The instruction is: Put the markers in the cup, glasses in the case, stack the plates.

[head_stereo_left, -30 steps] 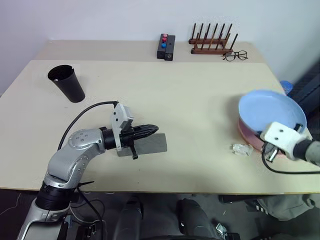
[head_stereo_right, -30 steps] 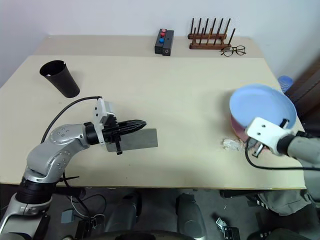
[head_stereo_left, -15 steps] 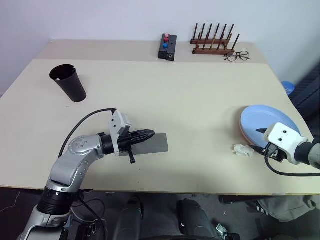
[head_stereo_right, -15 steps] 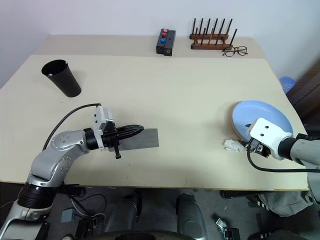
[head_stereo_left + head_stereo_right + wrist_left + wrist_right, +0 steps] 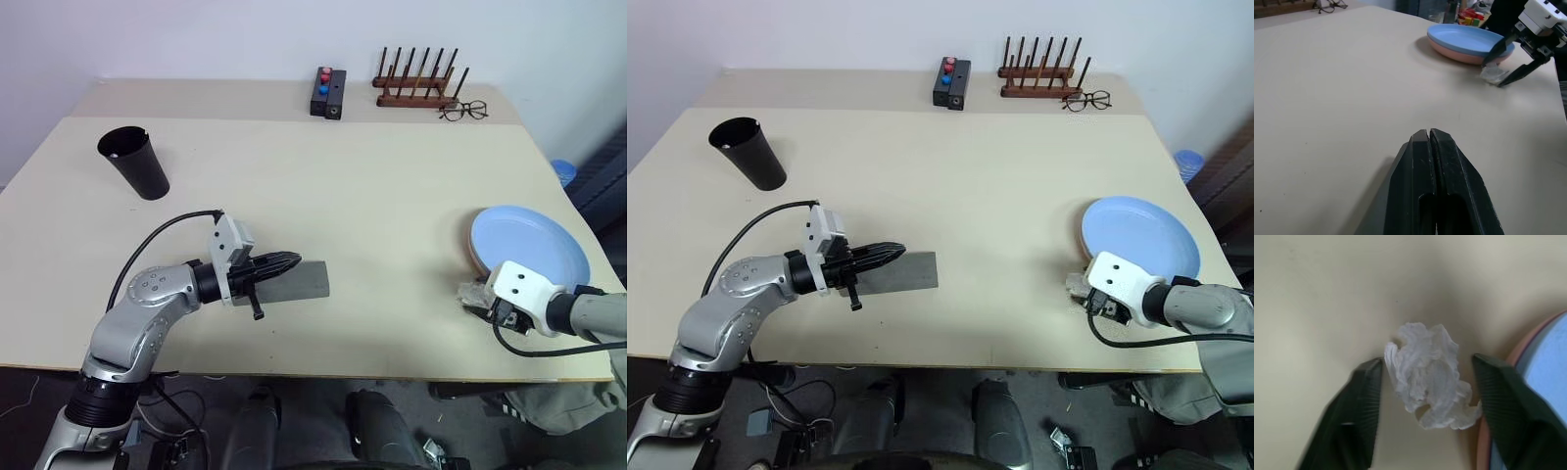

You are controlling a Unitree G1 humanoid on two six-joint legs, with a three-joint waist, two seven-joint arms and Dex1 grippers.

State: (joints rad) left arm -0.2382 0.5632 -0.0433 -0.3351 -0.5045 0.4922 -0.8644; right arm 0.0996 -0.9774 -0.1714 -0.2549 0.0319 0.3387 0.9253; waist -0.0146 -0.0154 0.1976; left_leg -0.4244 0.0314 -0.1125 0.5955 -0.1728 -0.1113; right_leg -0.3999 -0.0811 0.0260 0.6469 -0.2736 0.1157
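The light blue plate (image 5: 529, 245) lies flat on the pink plate (image 5: 1449, 51) at the table's right edge. My right gripper (image 5: 1426, 364) is open just in front of the stack, one finger on each side of a crumpled white wad (image 5: 473, 292). My left gripper (image 5: 286, 261) is shut and empty, its tips over the closed grey case (image 5: 302, 282) near the front of the table. The black cup (image 5: 133, 163) stands upright at the far left. The markers are out of view.
Wire-framed clear spectacles (image 5: 460, 110) lie at the back right beside a wooden peg rack (image 5: 416, 86). A black box with red and blue buttons (image 5: 326, 91) sits at the back centre. The table's front edge runs close below both grippers.
The blue plate, held tilted a second ago, now lies flat on the pink plate. My right gripper has let it go and moved down and left to straddle the white wad. The left arm has kept still.
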